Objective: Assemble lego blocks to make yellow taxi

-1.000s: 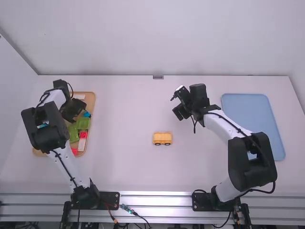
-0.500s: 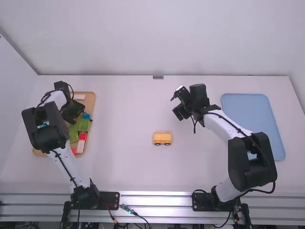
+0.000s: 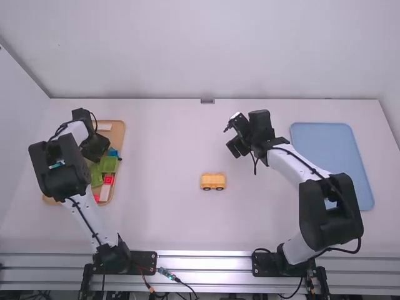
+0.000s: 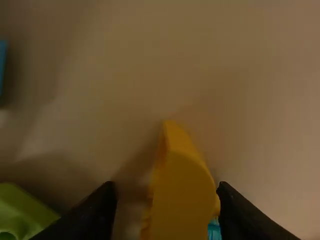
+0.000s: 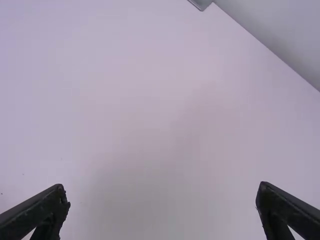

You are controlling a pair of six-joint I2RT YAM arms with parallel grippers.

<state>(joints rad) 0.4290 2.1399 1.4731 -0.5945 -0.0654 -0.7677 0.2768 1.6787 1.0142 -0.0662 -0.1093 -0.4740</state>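
1. Yellow taxi body (image 3: 213, 181), one, on the white counter (image 3: 162, 156), right of the wooden tray (image 3: 118, 132). Two dark wheels (image 3: 206, 188) face the viewer.
2. Left tool (image 4: 166, 190), over the tray: fingers spread, one at either side of a yellow piece (image 4: 182, 200). A gap shows beside one finger; no firm pinch can be confirmed.
3. Right tool (image 5: 162, 191), well to the right of the tray: fingers wide apart, nothing between them.
4. Step in hand (judged): selection of the next yellow part for the body. The next move calls for centring the piece, closing squarely upon it, then a straight lift clear of its neighbours. Closing off-centre could tip the piece.
5. Count, visible portions only, within the tray: two green blocks (image 3: 109, 164), two red blocks (image 3: 108, 179), two pale blocks (image 3: 105, 193), two blue pieces (image 3: 112, 152), one yellow piece. The arm may conceal others.
6. Blue mat (image 3: 331, 156), one, far to the right of the tray.
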